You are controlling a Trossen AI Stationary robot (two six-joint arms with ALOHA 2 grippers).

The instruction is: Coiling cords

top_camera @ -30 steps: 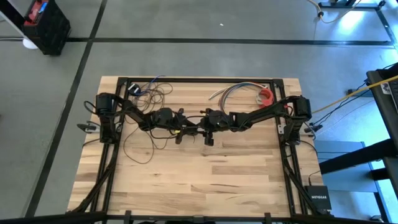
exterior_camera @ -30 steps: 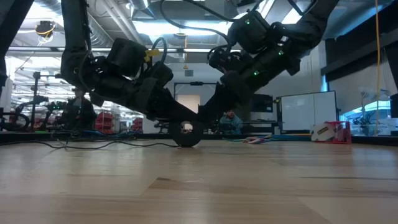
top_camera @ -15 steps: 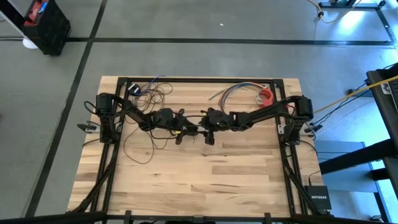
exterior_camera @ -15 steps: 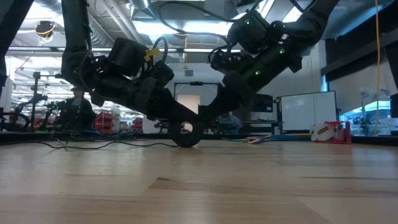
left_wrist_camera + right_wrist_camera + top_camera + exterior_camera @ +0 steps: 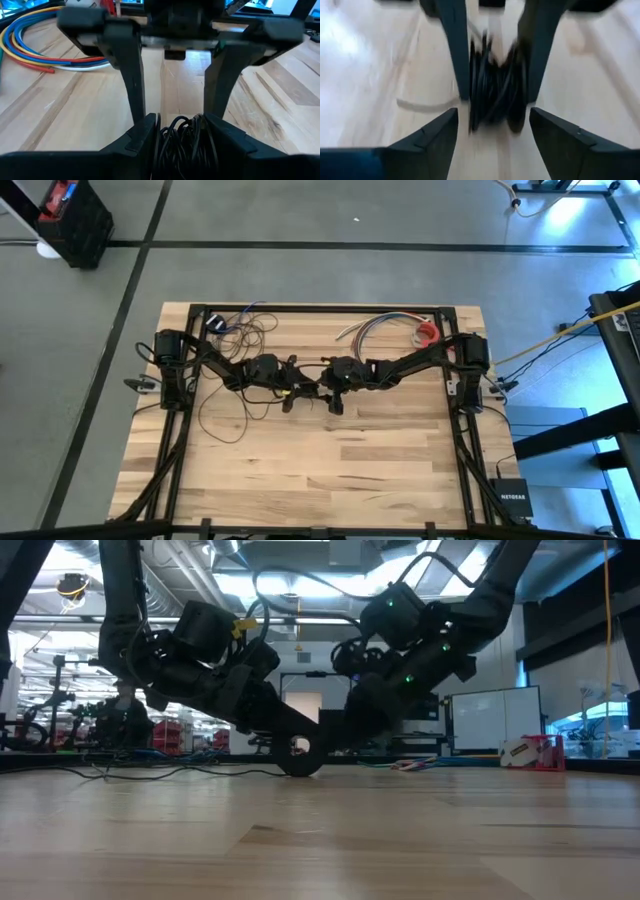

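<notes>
Both jaws frame the cords [image 5: 182,136] bundle — left clenched on it, right released

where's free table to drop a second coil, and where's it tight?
Free: the bare front half of the table, between the side rails. Tight: mid-table, where the left tool holds the cords facing the open right tool; loose wire loops back-left, multicoloured wires back-right.
</notes>
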